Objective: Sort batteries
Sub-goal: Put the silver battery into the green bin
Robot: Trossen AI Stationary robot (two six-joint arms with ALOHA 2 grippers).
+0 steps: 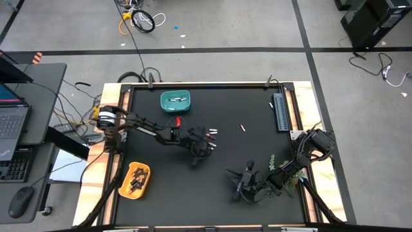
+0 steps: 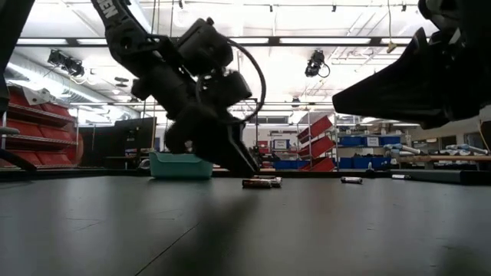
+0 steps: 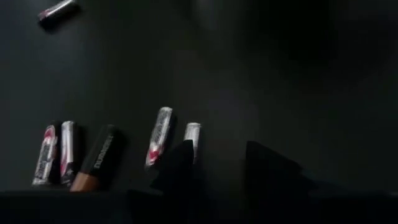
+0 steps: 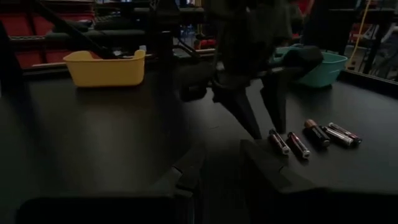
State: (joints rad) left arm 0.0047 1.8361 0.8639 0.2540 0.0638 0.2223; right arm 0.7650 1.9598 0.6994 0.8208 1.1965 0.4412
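Note:
Several slim batteries (image 3: pixel 158 135) lie in a row on the black table, one of them dark with a copper end (image 3: pixel 96 158). One more battery (image 1: pixel 243 127) lies apart to the right. My left gripper (image 3: pixel 217 149) slants down beside the row, open, with bare table in its gap. The end battery (image 3: pixel 191 138) lies just outside one fingertip (image 3: pixel 180 155). My right gripper (image 4: pixel 222 149) hovers open and holds nothing near the table's front right (image 1: pixel 239 187). More batteries lie in the teal bin (image 1: pixel 175 101) and the yellow bin (image 1: pixel 135 179). My left gripper has one fingertip (image 4: pixel 277 121) right beside the end battery (image 4: pixel 278 142) of the row, coming from above at a slant. Whether it touches the battery, I cannot tell. The battery lies flat on the table, outside the gap between the fingers.
A grey ribbed strip (image 1: pixel 280 111) lies along the table's far right edge. The teal bin stands at the far left of the mat, the yellow bin at the near left. Open black table stretches between the two grippers.

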